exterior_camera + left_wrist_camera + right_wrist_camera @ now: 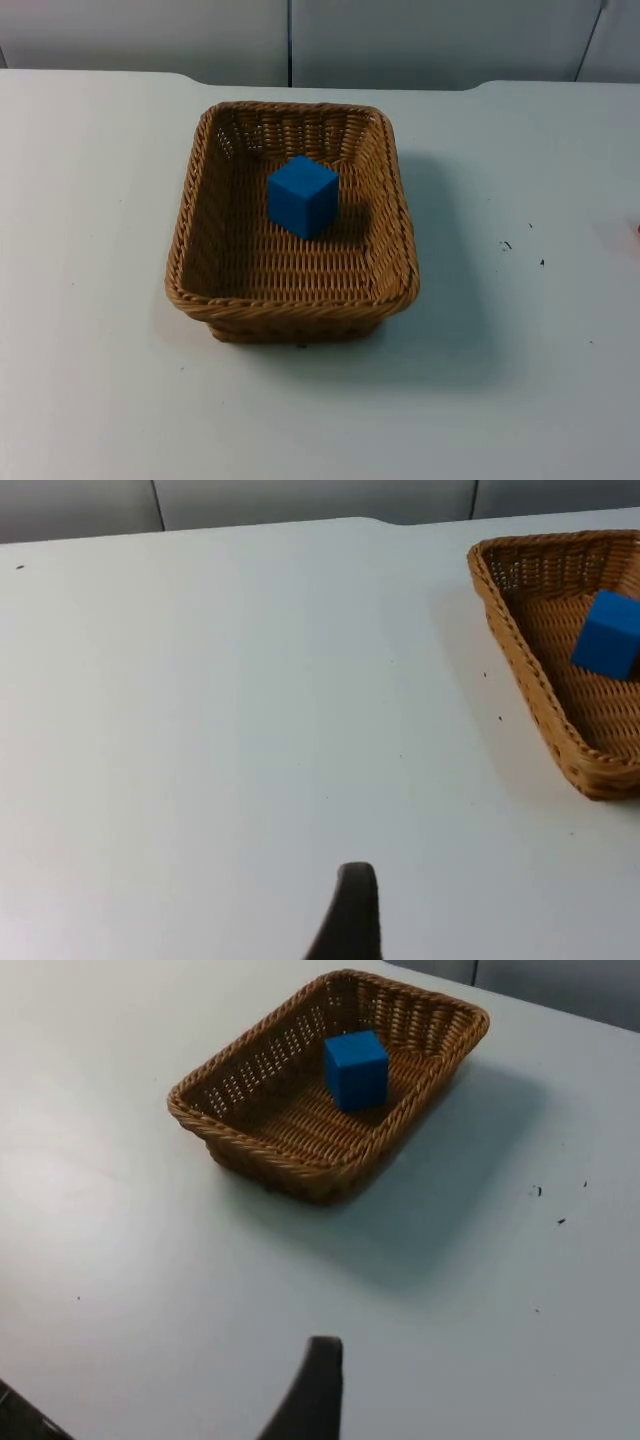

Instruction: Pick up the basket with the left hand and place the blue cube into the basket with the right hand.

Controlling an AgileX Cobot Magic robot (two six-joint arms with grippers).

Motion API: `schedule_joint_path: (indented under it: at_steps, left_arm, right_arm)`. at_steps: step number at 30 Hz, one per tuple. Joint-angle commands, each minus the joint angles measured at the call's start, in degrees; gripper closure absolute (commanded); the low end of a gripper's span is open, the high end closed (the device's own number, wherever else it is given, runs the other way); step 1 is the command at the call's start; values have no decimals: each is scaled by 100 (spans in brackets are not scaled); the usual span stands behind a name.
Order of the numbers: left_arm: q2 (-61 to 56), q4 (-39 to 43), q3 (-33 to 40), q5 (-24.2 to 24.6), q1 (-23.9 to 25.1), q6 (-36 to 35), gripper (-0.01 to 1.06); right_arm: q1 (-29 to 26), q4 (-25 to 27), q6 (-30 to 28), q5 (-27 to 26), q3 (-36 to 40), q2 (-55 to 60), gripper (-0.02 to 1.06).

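The white table point(90, 380) carried a brown wicker basket point(292, 300) that stood flat on it, well apart from both sets of fingers. Inside the basket sat the blue cube point(302, 196), resting on the woven floor toward the far wall. The left gripper point(350, 910) hung over bare table beside the basket, and the right gripper point(312, 1385) hung over bare table short of it. How far either pair of fingers was spread could not be told.
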Motion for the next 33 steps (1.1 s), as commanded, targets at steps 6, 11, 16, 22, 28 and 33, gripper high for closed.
schedule_joint_path:
  at_steps: [6,11,16,22,28,33]
  left_arm:
    - [-28,43,14,-2,-41,-150,33]
    - [-28,43,14,-2,-41,-150,33]
    - [-28,31,14,-2,-41,-137,16]
    - [-28,31,14,-2,-41,-137,0]
    - [-28,31,14,-2,-41,-137,0]
    - [-28,31,14,-2,-41,-137,0]
  right_arm:
    - [-6,-77,34,12,65,-27,23]
    - [-6,-77,34,12,65,-27,23]
    - [-6,-77,34,12,65,-27,14]
    - [-6,-77,34,12,65,-27,-1]
    - [-6,-45,34,12,65,-27,0]
    - [-6,-45,34,12,65,-27,0]
